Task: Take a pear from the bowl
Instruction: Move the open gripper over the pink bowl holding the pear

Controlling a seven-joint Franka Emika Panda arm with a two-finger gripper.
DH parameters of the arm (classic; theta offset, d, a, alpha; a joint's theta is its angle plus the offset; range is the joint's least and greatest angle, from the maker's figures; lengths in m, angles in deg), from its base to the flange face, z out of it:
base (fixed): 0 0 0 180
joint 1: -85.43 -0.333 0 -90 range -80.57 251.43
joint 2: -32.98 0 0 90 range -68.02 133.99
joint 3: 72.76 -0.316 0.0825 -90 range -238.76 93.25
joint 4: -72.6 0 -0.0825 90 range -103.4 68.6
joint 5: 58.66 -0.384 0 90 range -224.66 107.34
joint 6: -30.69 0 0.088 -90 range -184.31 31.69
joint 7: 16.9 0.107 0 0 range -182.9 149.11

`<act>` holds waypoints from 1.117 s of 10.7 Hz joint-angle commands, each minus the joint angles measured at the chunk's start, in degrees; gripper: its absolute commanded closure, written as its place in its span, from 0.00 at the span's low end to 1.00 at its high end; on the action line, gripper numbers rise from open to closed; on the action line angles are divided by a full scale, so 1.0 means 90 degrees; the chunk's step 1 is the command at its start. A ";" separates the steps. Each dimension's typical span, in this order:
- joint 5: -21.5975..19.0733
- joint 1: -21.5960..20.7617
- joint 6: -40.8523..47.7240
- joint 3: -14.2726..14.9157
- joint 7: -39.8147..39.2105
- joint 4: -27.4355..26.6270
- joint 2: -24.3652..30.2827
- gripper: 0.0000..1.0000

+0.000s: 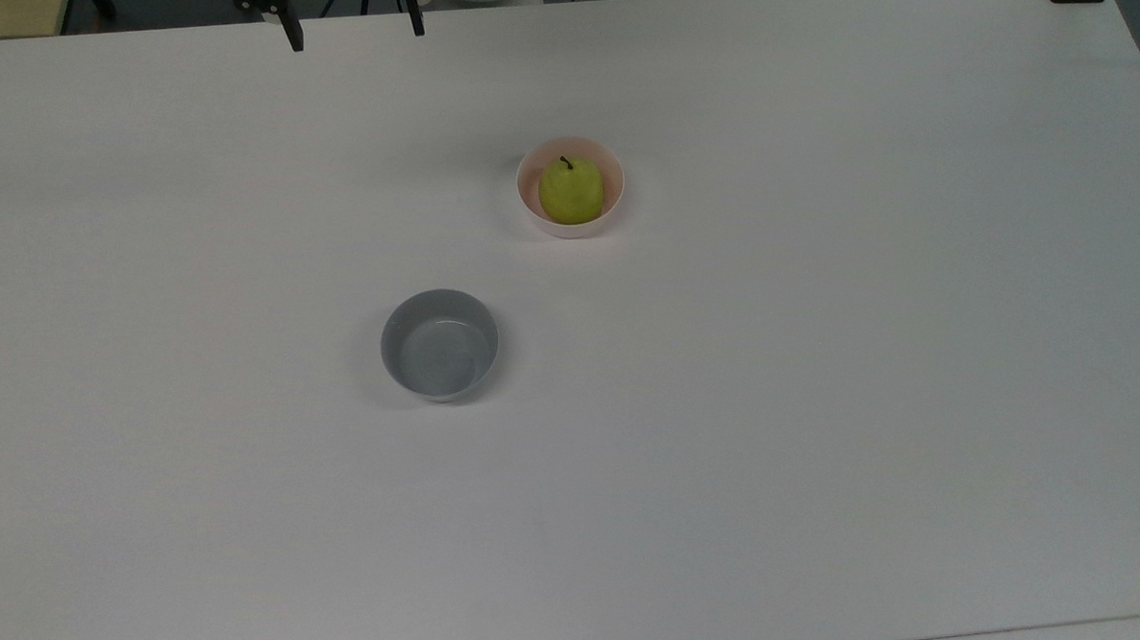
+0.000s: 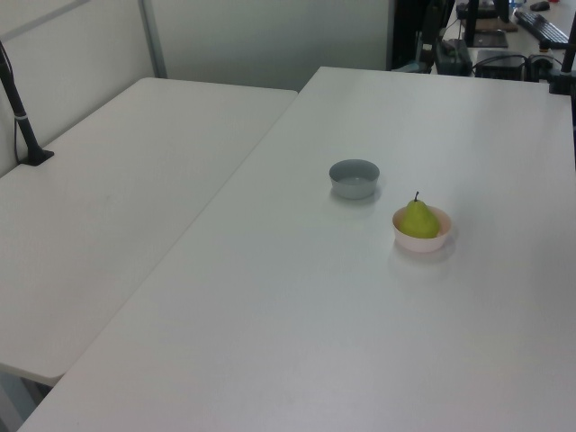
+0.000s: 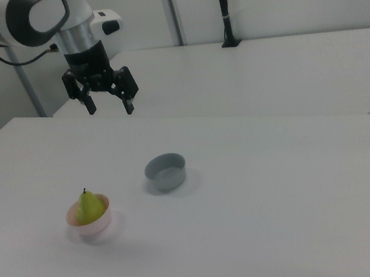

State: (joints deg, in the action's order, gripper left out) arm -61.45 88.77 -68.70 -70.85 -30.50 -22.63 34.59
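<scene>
Two white tables point(image 2: 297, 297) abut; pale partition walls point(image 2: 261, 36) behind; even light.

Even, soft overhead light on my white table point(image 1: 823, 395); faint shadows hug both bowls, corners dim slightly toward 7 o'clock, no glare.
</scene>
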 commanded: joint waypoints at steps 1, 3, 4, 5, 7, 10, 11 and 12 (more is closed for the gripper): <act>0.0542 -0.0185 0.0484 -0.0055 -0.1120 -0.0142 0.0037 0.00; 0.0943 -0.0283 0.0866 -0.0357 -0.1301 -0.0278 0.0027 0.00; 0.0964 -0.0332 0.0867 -0.0455 -0.1349 -0.0463 0.0046 0.00; 0.0964 -0.0381 0.0858 -0.0553 -0.1408 -0.0581 0.0027 0.00; 0.0954 -0.0469 0.0780 -0.0797 -0.1428 -0.0931 0.0027 0.00; 0.0809 -0.0469 -0.0192 -0.1149 -0.0719 -0.1838 0.0037 0.05; 0.0721 -0.0469 -0.0719 -0.1246 -0.0386 -0.2131 0.0037 0.05; 0.0623 -0.0469 -0.1092 -0.1267 -0.0141 -0.2357 0.0027 0.05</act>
State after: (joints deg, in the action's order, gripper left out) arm -54.11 84.79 -70.48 -81.60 -37.03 -37.58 33.58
